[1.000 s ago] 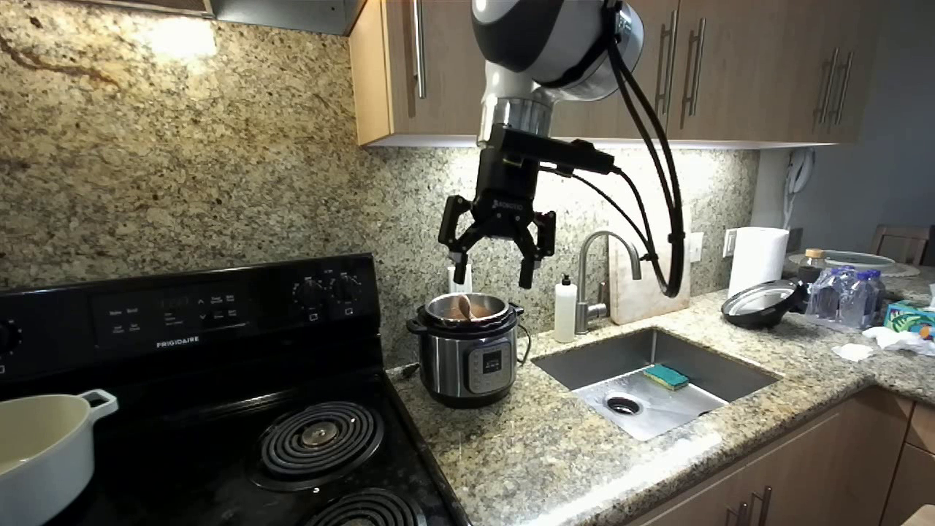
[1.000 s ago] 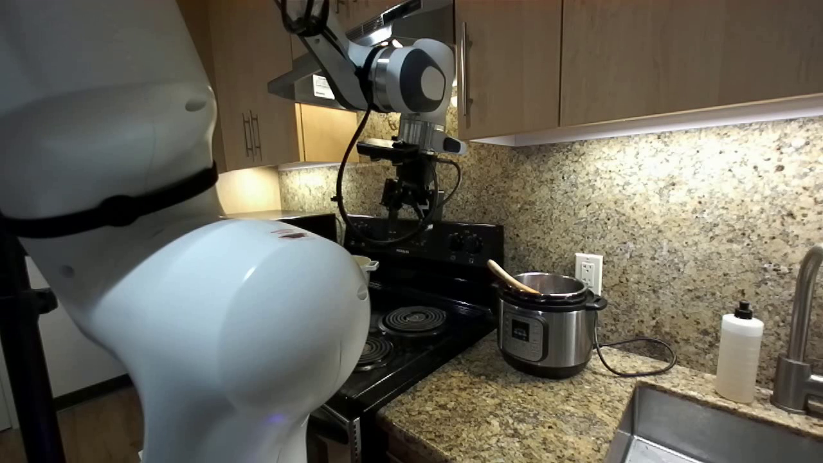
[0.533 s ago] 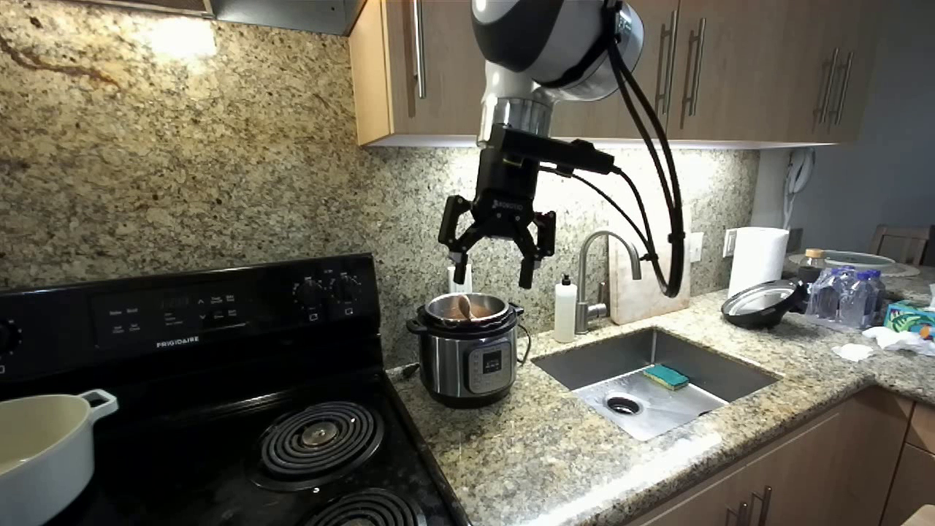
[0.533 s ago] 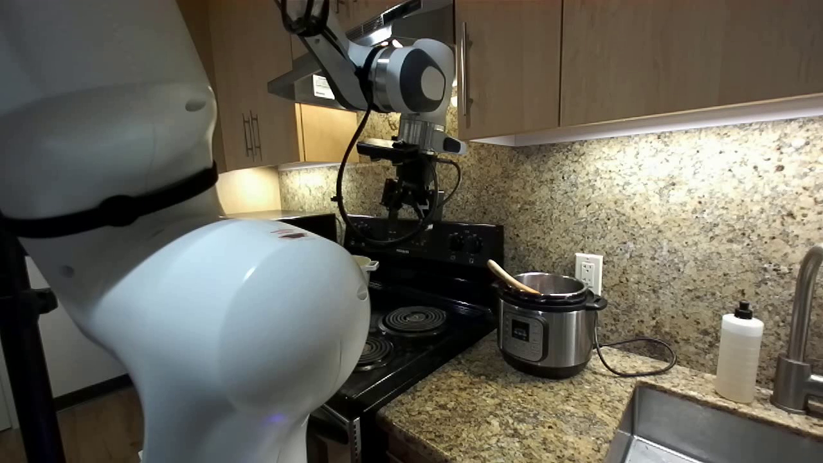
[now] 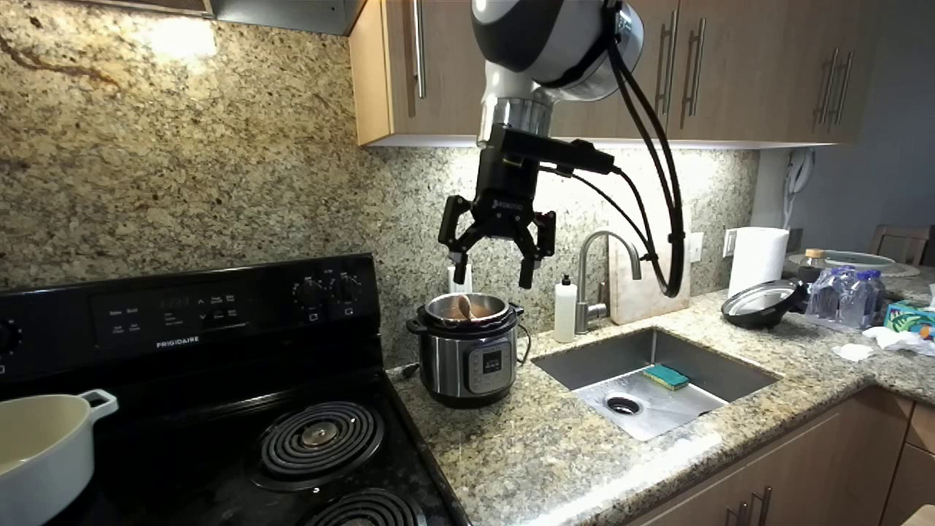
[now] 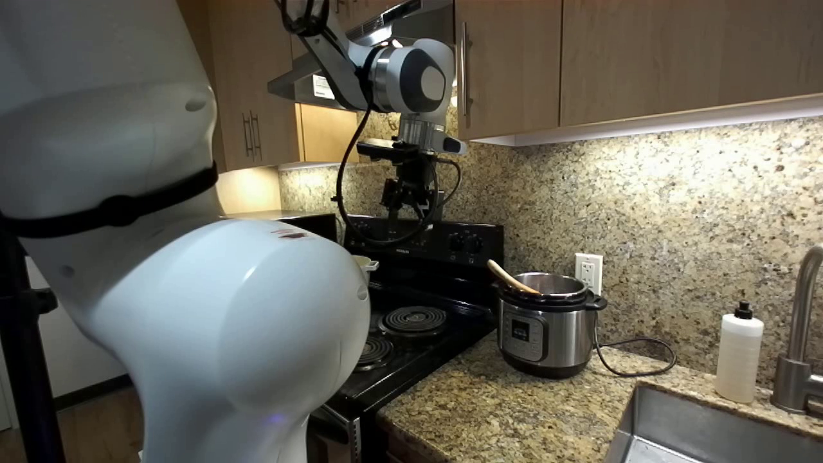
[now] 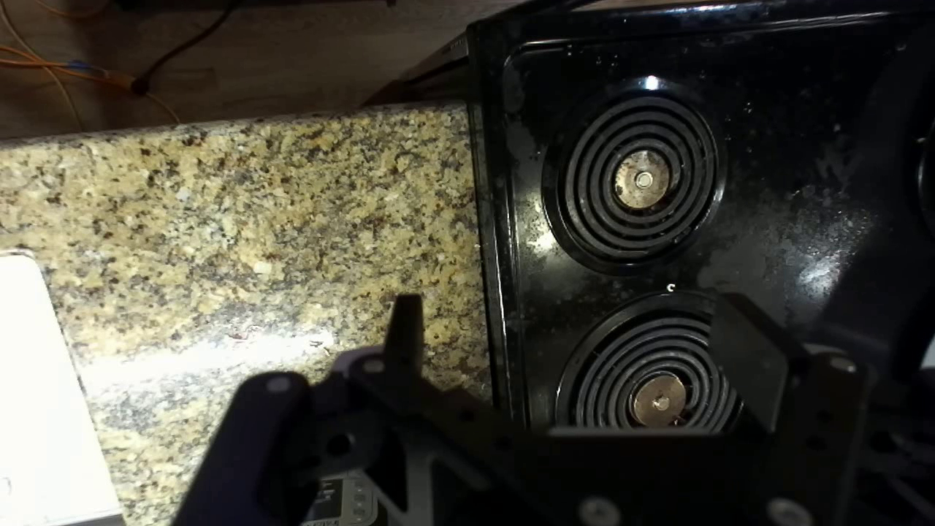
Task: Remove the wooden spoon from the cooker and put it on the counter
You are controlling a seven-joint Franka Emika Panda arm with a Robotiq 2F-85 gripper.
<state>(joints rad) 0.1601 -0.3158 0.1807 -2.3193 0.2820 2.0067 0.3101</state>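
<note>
The wooden spoon (image 5: pixel 465 307) stands tilted in the open cooker (image 5: pixel 447 369). In an exterior view the spoon (image 6: pixel 510 278) leans on the rim of the cooker (image 6: pixel 572 339), one end sticking out toward the stove. The cooker stands on the granite counter (image 5: pixel 526 446), beside the stove. My gripper (image 5: pixel 493 276) is open and empty in the air; in an exterior view (image 6: pixel 411 215) it hangs above the stove, apart from cooker and spoon. In the wrist view my gripper (image 7: pixel 568 303) is open over stove and counter (image 7: pixel 292 241). Only the cooker's panel (image 7: pixel 358 500) shows there; the spoon is out of view.
The black stove (image 5: pixel 219 438) with coil burners carries a white pot (image 5: pixel 47 456). A sink (image 5: pixel 606 361) with a faucet (image 5: pixel 584 277) and a soap bottle (image 5: pixel 565 310) lies beside the cooker. Wall cabinets (image 5: pixel 584 109) hang overhead. A cord (image 6: pixel 636 374) runs behind the cooker.
</note>
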